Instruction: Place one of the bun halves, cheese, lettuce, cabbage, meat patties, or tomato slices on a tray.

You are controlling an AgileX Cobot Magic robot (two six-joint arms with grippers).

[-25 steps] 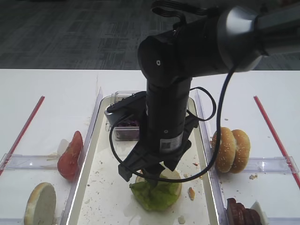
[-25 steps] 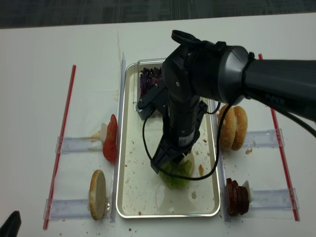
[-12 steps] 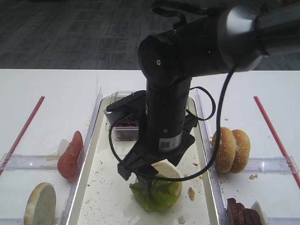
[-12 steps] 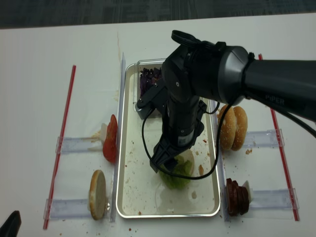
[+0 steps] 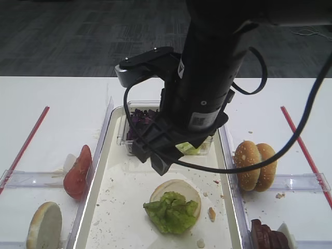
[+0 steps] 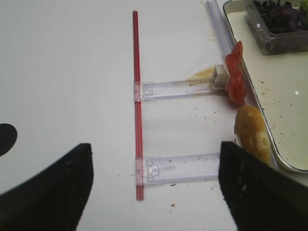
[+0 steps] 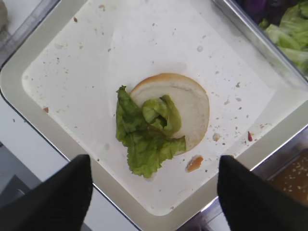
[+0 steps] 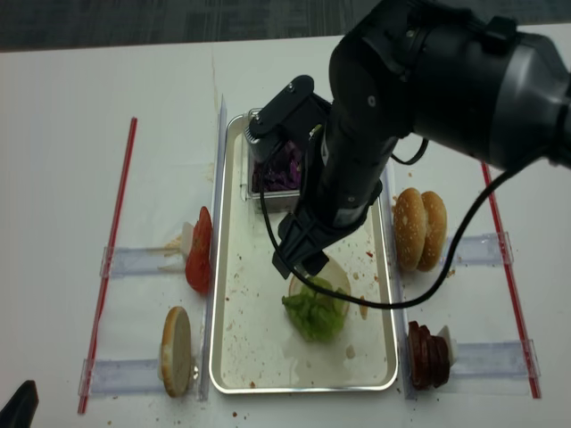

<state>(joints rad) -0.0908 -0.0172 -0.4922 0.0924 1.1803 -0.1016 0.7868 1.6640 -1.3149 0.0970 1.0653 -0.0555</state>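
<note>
A ruffled green lettuce clump lies on a pale bun half near the front of the white tray. My right gripper hangs open above them, touching neither, with nothing between its fingers. In the left wrist view my left gripper stands open and empty over the table, left of the tray. Purple cabbage and green lettuce share a clear tub at the tray's back.
Left of the tray stand a tomato slice and a pale bun half in clear holders. To the right are sesame bun halves and meat patties. Red strips mark both sides.
My right gripper has opened, let go of the lettuce and risen toward the back of the tray. The lettuce stays on the bun half.
</note>
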